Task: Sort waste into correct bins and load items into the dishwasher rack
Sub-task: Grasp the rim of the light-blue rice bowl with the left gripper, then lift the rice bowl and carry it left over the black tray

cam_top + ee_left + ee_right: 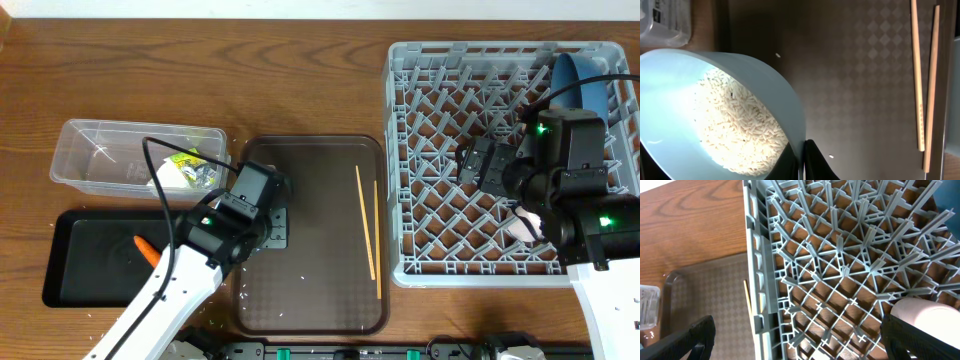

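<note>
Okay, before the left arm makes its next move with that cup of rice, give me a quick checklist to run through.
1. Left hand clamped on light-blue cup rim: ok.
2. Rice inside cup: ok.
3. Cup over black tray, where carrot lies: not ok, it is over the brown serving tray.
4. Chopsticks clear of left arm: ok, on the tray's right side.
5. Right hand open, over rack: ok.
6. Grip firm enough for tipping: cannot tell.

Left pincer (801,161) pinched tight; right pincer (797,325) agape.
</note>
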{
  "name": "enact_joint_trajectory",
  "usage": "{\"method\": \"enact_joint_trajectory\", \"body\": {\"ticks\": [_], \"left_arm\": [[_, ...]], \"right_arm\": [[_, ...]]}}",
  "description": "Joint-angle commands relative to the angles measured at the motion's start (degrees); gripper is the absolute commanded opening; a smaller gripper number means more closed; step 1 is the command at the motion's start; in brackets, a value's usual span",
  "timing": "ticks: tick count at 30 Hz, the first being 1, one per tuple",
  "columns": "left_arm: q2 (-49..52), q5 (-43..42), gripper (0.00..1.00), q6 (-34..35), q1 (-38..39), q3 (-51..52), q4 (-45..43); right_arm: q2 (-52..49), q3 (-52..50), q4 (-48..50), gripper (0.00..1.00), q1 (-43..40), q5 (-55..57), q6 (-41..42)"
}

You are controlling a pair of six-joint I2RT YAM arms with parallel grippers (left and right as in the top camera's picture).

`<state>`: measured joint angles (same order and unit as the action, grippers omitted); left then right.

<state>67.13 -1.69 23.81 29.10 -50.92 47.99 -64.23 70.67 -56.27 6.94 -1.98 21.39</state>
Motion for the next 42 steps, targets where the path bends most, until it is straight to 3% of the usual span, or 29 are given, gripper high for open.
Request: {"method": "enact_joint_trajectory", "body": {"ticks": [1,10,18,24,25,30,36,42], "left_arm": [[2.7,0.2,0.06,0.3,1.9,-1.8,0.0],[17.0,2.4,0.06,-2.3,10.4,-1.4,-5.6],[24.7,2.3,0.07,-2.3,11.5,-1.4,-7.0],[25.3,2.2,0.37,-2.1,11.5,-1.4,-7.3],[25.3,2.2,0.38,-2.2,11.5,-1.4,-7.4],[25.4,2.4,0.38,-2.4,11.5,-1.3,-7.4],[25.4,2.4,0.19,-4.4,11.5,0.7,-7.1],[25.7,2.4,0.18,-6.2,11.5,0.9,-8.9]], "right_arm": [[0.5,0.2,0.1,0.99,-0.2,-0.4,-0.9],[0.5,0.2,0.1,0.99,-0.2,-0.4,-0.9],[0.5,0.2,0.0,0.99,-0.2,-0.4,-0.9],[0.5,0.2,0.3,0.99,-0.2,-0.4,-0.9],[0.5,0.2,0.3,0.99,-0.2,-0.4,-0.9],[0.5,0.2,0.4,0.99,-0.2,0.1,-0.9],[0.5,0.2,0.3,0.99,-0.2,0.6,-0.9],[0.5,0.2,0.3,0.99,-0.2,0.6,-0.9]]}}
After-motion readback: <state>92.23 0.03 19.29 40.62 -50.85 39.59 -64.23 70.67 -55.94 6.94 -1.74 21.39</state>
